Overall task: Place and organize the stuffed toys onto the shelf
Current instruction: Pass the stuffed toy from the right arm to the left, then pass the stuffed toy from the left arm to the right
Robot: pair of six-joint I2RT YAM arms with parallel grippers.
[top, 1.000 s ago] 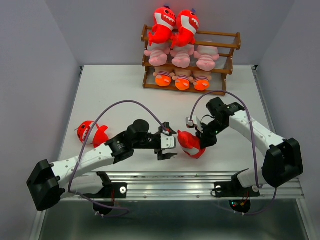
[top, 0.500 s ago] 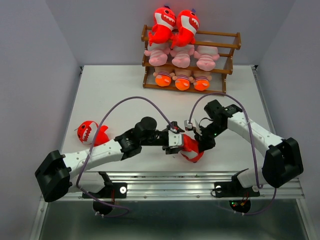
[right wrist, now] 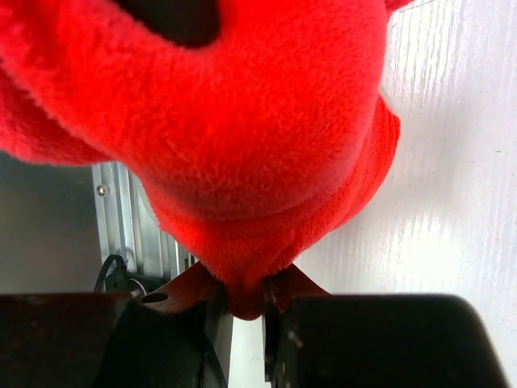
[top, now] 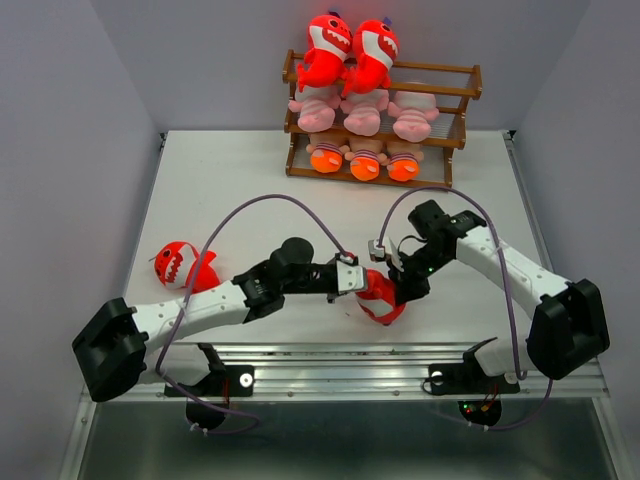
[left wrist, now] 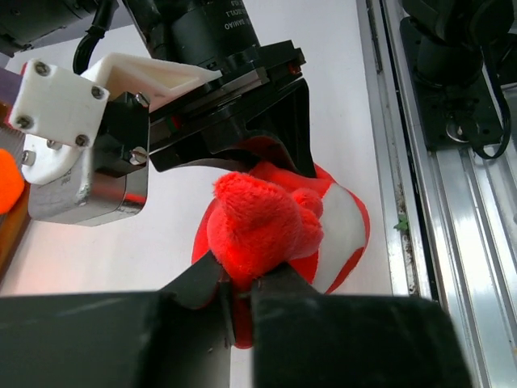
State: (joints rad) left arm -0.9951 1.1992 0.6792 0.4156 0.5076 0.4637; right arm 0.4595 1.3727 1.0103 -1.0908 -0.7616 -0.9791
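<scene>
Between the narrowed fingers of the left gripper a small fold of red plush is pinched, and a like fold is nipped between the almost closed fingers of the right gripper. Both folds belong to one red shark, so the toy is gripped by two arms at once. It is held low over the table, near the metal rail at the near edge; whether it is touching the surface cannot be told. Each hold is judged shallow, since only loose fabric is taken and none of the body. If the arms are drawn apart or lifted unevenly, the plush may be stretched and pulled out of one pinch. If one grip is released too late, the toy may be tugged from the other and dropped, and so close to the edge it could be lost onto the rail. Farther out, a second red shark is seen lying on the left of the table, well apart, and is not yet shelved. On the shelf at the far side, the two lower tiers are filled, and two sharks are propped on the top tier at its left and middle. The space beside them is narrow, so they could be knocked off if the held toy is brought in carelessly.
</scene>
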